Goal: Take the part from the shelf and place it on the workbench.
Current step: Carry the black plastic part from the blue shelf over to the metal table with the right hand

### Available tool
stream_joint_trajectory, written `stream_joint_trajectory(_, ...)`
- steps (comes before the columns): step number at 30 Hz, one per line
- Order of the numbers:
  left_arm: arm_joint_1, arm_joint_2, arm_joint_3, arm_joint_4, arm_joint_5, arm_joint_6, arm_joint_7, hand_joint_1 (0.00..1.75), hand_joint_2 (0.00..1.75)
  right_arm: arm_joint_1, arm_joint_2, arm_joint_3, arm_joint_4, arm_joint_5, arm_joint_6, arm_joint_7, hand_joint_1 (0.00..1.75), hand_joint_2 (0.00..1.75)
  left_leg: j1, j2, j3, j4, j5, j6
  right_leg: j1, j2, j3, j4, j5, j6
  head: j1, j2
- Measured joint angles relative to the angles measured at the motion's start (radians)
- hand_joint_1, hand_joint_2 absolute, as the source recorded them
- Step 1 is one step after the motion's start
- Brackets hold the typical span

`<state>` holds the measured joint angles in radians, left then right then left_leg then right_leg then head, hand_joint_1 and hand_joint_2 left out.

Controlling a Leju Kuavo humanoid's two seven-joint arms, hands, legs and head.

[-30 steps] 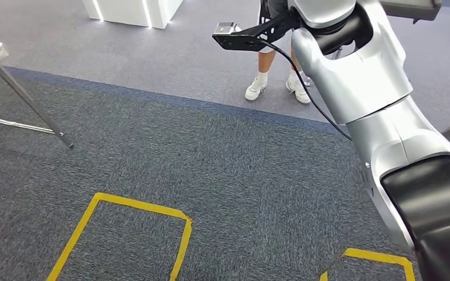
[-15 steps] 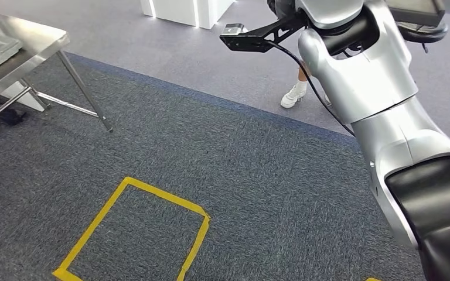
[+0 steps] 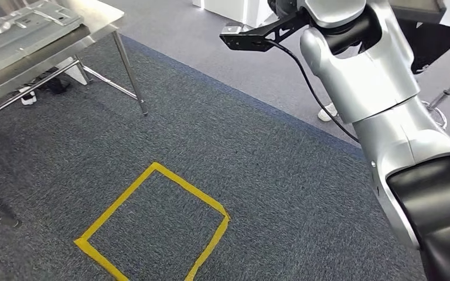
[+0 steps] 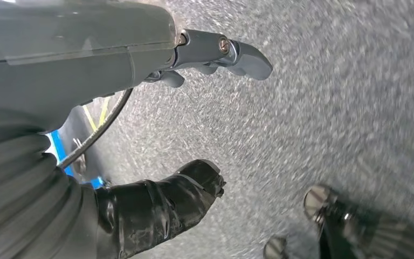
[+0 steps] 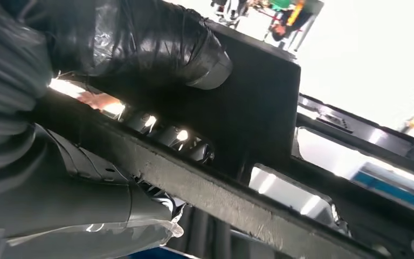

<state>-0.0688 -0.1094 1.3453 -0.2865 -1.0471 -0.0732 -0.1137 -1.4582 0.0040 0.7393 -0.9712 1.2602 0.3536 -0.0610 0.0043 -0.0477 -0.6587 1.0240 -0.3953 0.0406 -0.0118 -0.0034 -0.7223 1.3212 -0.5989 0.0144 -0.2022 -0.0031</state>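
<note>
The carpet [image 3: 258, 170] is dark grey-blue. A square of yellow tape [image 3: 152, 225] is on it. The workbench [image 3: 64, 35] is shiny silver.

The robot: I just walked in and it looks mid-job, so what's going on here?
The right hand grips a dark metal part, carried raised in front of the robot. The left hand hangs over the carpet holding nothing. A steel workbench stands ahead to the left, so the part isn't set down yet.
</note>
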Motion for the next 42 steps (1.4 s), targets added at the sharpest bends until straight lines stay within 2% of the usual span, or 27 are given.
stream_joint_trajectory(2, 0.0, 0.0, 0.002, 0.0, 0.0, 0.0, 0.0, 0.0, 1.75, 0.003, -0.001, 0.0, -0.001, -0.003, 0.0, 0.0, 1.75, 1.75, -0.003, -0.032, 0.002, 0.002, 0.0, 0.0, 0.001, 0.015, 0.031, -0.092, 0.073, -0.01, 0.0, 0.0)
stream_joint_trajectory(4, 0.001, -0.002, 0.002, 0.0, 0.0, 0.0, 0.0, 0.0, 1.75, 0.002, -0.002, 0.0, -0.002, -0.005, 0.0, 0.0, 1.75, 1.75, -0.002, -0.057, -0.001, 0.006, 0.0, -0.002, 0.001, 0.063, 0.086, -0.224, 0.134, -0.024, 0.0, 0.0)
stream_joint_trajectory(6, 0.002, -0.004, 0.003, 0.0, 0.0, 0.0, 0.0, 0.0, 1.75, 0.001, -0.002, 0.0, -0.002, -0.006, 0.001, 0.0, 1.75, 1.75, 0.005, -0.078, -0.01, 0.006, 0.004, -0.012, 0.003, 0.091, 0.109, -0.276, 0.145, -0.029, 0.0, 0.0)
stream_joint_trajectory(8, 0.004, -0.004, 0.003, 0.0, -0.001, 0.0, 0.0, 0.0, 1.75, 0.0, 0.0, 0.0, -0.003, -0.006, 0.001, 0.0, 1.75, 1.75, 0.011, -0.1, -0.015, 0.001, 0.01, -0.025, 0.004, 0.069, 0.118, -0.293, 0.149, -0.029, 0.0, 0.0)
stream_joint_trajectory(9, 0.005, -0.004, 0.003, 0.0, -0.001, 0.001, 0.0, 0.0, 1.75, 0.0, 0.002, 0.0, -0.004, -0.007, 0.001, 0.0, 1.75, 1.75, 0.009, -0.092, -0.017, 0.003, 0.007, -0.031, 0.002, 0.054, 0.127, -0.305, 0.153, -0.032, 0.0, 0.0)
stream_joint_trajectory(10, 0.005, -0.004, 0.003, 0.0, -0.001, 0.001, 0.0, 0.0, 1.75, -0.001, 0.003, 0.0, -0.005, -0.007, 0.001, 0.0, 1.75, 1.75, 0.006, -0.068, -0.025, 0.022, -0.005, -0.035, -0.001, 0.037, 0.137, -0.318, 0.158, -0.035, 0.0, 0.0)
stream_joint_trajectory(12, 0.004, -0.004, 0.003, 0.0, -0.001, 0.001, 0.0, 0.0, 1.75, -0.004, 0.003, 0.0, -0.006, -0.007, 0.001, 0.0, 1.75, 1.75, 0.005, 0.003, -0.068, 0.119, -0.058, -0.044, 0.001, 0.007, 0.151, -0.333, 0.161, -0.04, -0.001, 0.0)
stream_joint_trajectory(13, 0.004, -0.004, 0.003, 0.0, -0.001, 0.001, 0.0, 0.0, 1.75, -0.006, 0.003, 0.0, -0.006, -0.007, 0.002, -0.001, 1.75, 1.75, 0.009, 0.025, -0.1, 0.185, -0.088, -0.05, 0.002, -0.008, 0.153, -0.334, 0.16, -0.042, -0.001, 0.0)
stream_joint_trajectory(15, 0.004, -0.004, 0.003, 0.0, -0.002, 0.001, 0.0, 0.0, 1.75, -0.004, 0.003, 0.0, -0.006, -0.007, 0.003, -0.002, 1.75, 1.75, 0.018, 0.039, -0.137, 0.262, -0.11, -0.06, 0.004, -0.036, 0.154, -0.331, 0.156, -0.04, -0.001, 0.0)
stream_joint_trajectory(16, 0.004, -0.004, 0.003, 0.0, -0.002, 0.001, 0.0, 0.0, 1.75, -0.003, 0.003, 0.0, -0.006, -0.007, 0.003, -0.003, 1.75, 1.75, 0.023, 0.044, -0.129, 0.247, -0.095, -0.065, 0.004, -0.05, 0.154, -0.328, 0.152, -0.037, -0.001, 0.0)
stream_joint_trajectory(19, 0.003, -0.004, 0.003, 0.0, -0.002, 0.001, 0.0, 0.0, 1.75, -0.005, 0.004, 0.0, -0.005, -0.011, 0.001, -0.009, 1.75, 1.75, 0.027, 0.084, -0.028, 0.061, -0.02, -0.072, 0.004, -0.086, 0.153, -0.31, 0.135, -0.022, -0.001, 0.0)
stream_joint_trajectory(21, 0.003, -0.004, 0.004, 0.0, -0.003, 0.001, 0.0, 0.0, 1.75, -0.009, 0.006, 0.001, -0.002, -0.017, 0.0, -0.018, 1.75, 1.75, 0.019, 0.095, 0.0, 0.008, -0.011, -0.061, 0.007, -0.101, 0.151, -0.299, 0.125, -0.01, -0.001, 0.0)
stream_joint_trajectory(23, 0.004, -0.003, 0.004, 0.0, -0.003, 0.001, 0.0, 0.0, 1.75, -0.01, 0.015, 0.003, 0.002, -0.025, 0.003, -0.025, 1.75, 1.75, 0.012, 0.075, -0.001, 0.01, -0.011, -0.046, 0.006, -0.113, 0.152, -0.297, 0.121, 0.001, -0.001, 0.0)
stream_joint_trajectory(24, 0.005, -0.002, 0.004, 0.0, -0.003, 0.001, 0.0, 0.0, 1.75, -0.011, 0.019, 0.005, 0.003, -0.027, 0.004, -0.027, 1.75, 1.75, 0.012, 0.066, 0.001, 0.007, -0.011, -0.04, 0.002, -0.106, 0.152, -0.292, 0.113, 0.006, 0.0, 0.0)
stream_joint_trajectory(26, 0.002, 0.0, 0.004, 0.0, -0.003, 0.002, 0.0, 0.0, 1.75, -0.015, 0.024, 0.007, 0.005, -0.031, 0.007, -0.03, 1.75, 1.75, 0.016, 0.048, 0.006, 0.003, -0.011, -0.029, -0.006, -0.059, 0.129, -0.234, 0.075, 0.012, 0.0, 0.0)
stream_joint_trajectory(28, -0.001, 0.001, 0.004, 0.0, -0.003, 0.002, 0.0, 0.0, 1.75, -0.019, 0.024, 0.01, 0.007, -0.036, 0.008, -0.031, 1.75, 1.75, 0.015, 0.028, 0.007, 0.002, -0.011, -0.021, -0.006, -0.011, 0.063, -0.104, 0.016, 0.01, 0.0, 0.0)
stream_joint_trajectory(29, -0.003, 0.002, 0.004, 0.0, -0.003, 0.002, 0.0, 0.0, 1.75, -0.021, 0.024, 0.012, 0.01, -0.04, 0.009, -0.032, 1.75, 1.75, 0.013, 0.016, 0.007, 0.002, -0.011, -0.018, -0.005, -0.004, 0.028, -0.041, -0.003, 0.009, 0.0, 0.0)
stream_joint_trajectory(30, -0.003, 0.003, 0.004, 0.0, -0.003, 0.002, 0.001, 0.0, 1.75, -0.021, 0.024, 0.014, 0.012, -0.043, 0.01, -0.032, 1.75, 1.75, 0.012, 0.002, 0.007, 0.003, -0.011, -0.017, -0.004, -0.001, 0.005, -0.007, -0.005, 0.007, 0.0, 0.0)
stream_joint_trajectory(31, -0.003, 0.004, 0.004, 0.0, -0.003, 0.002, 0.002, 0.0, 1.75, -0.021, 0.024, 0.016, 0.015, -0.045, 0.01, -0.033, 1.75, 1.75, 0.012, -0.012, 0.007, 0.004, -0.012, -0.017, -0.003, 0.001, -0.001, -0.009, 0.013, 0.004, 0.0, 0.0)
stream_joint_trajectory(32, -0.003, 0.004, 0.005, 0.0, -0.003, 0.002, 0.004, 0.0, 1.75, -0.023, 0.024, 0.017, 0.018, -0.048, 0.01, -0.034, 1.75, 1.75, 0.011, -0.027, 0.008, 0.005, -0.012, -0.017, -0.002, 0.006, 0.012, -0.049, 0.047, -0.001, 0.0, 0.0)
stream_joint_trajectory(34, -0.003, 0.004, 0.005, 0.0, -0.003, 0.003, 0.006, 0.0, 1.75, -0.03, 0.024, 0.018, 0.023, -0.053, 0.007, -0.035, 1.75, 1.75, 0.011, -0.055, 0.007, 0.008, -0.012, -0.02, -0.002, 0.045, 0.064, -0.18, 0.121, -0.012, 0.0, 0.0)
stream_joint_trajectory(35, -0.003, 0.003, 0.005, 0.001, -0.003, 0.003, 0.007, 0.0, 1.75, -0.034, 0.024, 0.018, 0.026, -0.056, 0.005, -0.035, 1.75, 1.75, 0.012, -0.067, 0.004, 0.01, -0.011, -0.022, -0.002, 0.066, 0.087, -0.234, 0.139, -0.016, 0.0, 0.0)
stream_joint_trajectory(37, -0.002, 0.001, 0.005, 0.001, -0.004, 0.003, 0.008, 0.0, 1.75, -0.04, 0.024, 0.018, 0.031, -0.06, 0.003, -0.034, 1.75, 1.75, 0.018, -0.09, -0.003, 0.008, -0.007, -0.033, 0.0, 0.083, 0.108, -0.275, 0.141, -0.018, 0.0, 0.0)
stream_joint_trajectory(38, -0.001, 0.001, 0.006, 0.001, -0.004, 0.004, 0.009, 0.0, 1.75, -0.041, 0.025, 0.018, 0.032, -0.061, 0.002, -0.034, 1.75, 1.75, 0.021, -0.103, -0.006, 0.005, -0.003, -0.04, 0.002, 0.071, 0.113, -0.283, 0.141, -0.018, 0.0, 0.0)
stream_joint_trajectory(39, 0.001, 0.002, 0.006, 0.001, -0.004, 0.004, 0.009, 0.0, 1.75, -0.041, 0.027, 0.018, 0.033, -0.063, 0.001, -0.034, 1.75, 1.75, 0.021, -0.1, -0.008, 0.005, -0.003, -0.045, 0.001, 0.057, 0.118, -0.289, 0.143, -0.02, 0.0, 0.0)
stream_joint_trajectory(40, 0.002, 0.002, 0.006, 0.001, -0.005, 0.005, 0.009, 0.0, 1.75, -0.041, 0.029, 0.018, 0.034, -0.064, 0.0, -0.034, 1.75, 1.75, 0.019, -0.08, -0.013, 0.015, -0.01, -0.048, 0.0, 0.042, 0.124, -0.298, 0.147, -0.024, 0.0, 0.0)
stream_joint_trajectory(42, 0.002, 0.003, 0.006, 0.001, -0.006, 0.005, 0.009, 0.0, 1.75, -0.044, 0.031, 0.018, 0.034, -0.065, -0.002, -0.033, 1.75, 1.75, 0.015, -0.007, -0.049, 0.092, -0.054, -0.053, -0.002, 0.012, 0.135, -0.313, 0.152, -0.033, 0.0, 0.0)
